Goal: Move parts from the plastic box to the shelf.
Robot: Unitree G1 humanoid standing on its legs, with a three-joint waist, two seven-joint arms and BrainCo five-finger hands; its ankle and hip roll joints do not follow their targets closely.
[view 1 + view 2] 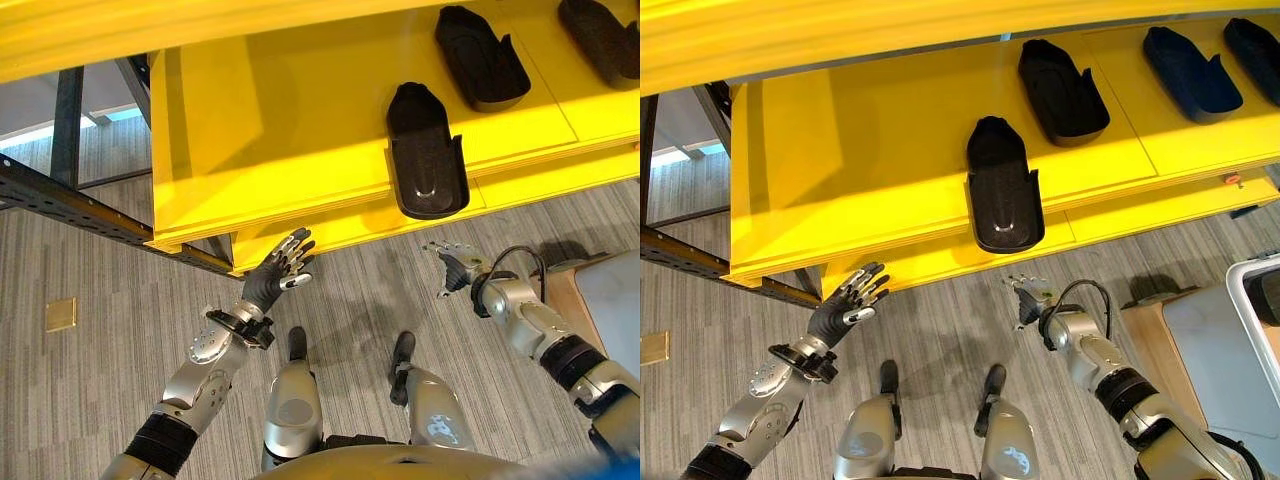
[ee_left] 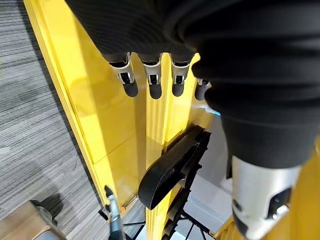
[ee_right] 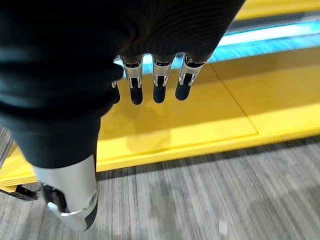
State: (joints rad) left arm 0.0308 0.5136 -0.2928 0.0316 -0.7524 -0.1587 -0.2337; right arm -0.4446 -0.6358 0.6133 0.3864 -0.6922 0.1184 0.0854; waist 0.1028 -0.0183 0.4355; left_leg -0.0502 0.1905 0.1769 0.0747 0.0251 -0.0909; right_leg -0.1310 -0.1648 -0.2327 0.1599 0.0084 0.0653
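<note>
I stand before the yellow shelf [image 1: 870, 170] with both hands empty. My left hand [image 1: 272, 275] hangs just below the shelf's front edge, its fingers [image 2: 150, 80] straight and loosely spread, holding nothing. My right hand [image 1: 1032, 297] is raised over the grey floor [image 1: 100, 390], near the shelf's lower lip, its fingers [image 3: 159, 82] likewise straight and relaxed, with nothing between them.

Black moulded parts already lie on the shelf. The nearest part [image 1: 1002, 185] rests at the front, its end reaching out past the edge of the board. A second part [image 1: 1060, 85] lies behind it and further to my right, and two more parts [image 1: 1190, 70] sit beyond that one, the last cut off by the edge of the right eye view. All lie flat with the hollow side up, apart from one another.

At my far right, the pale rim of what I take to be the plastic box [image 1: 1250, 300] comes into view beside a wooden surface. Something dark lies inside that rim, but I cannot tell what it is or how many parts remain.

By my reading, at least four parts are placed and one has just gone down. Next my right hand moves to the overhanging end of the nearest part.
</note>
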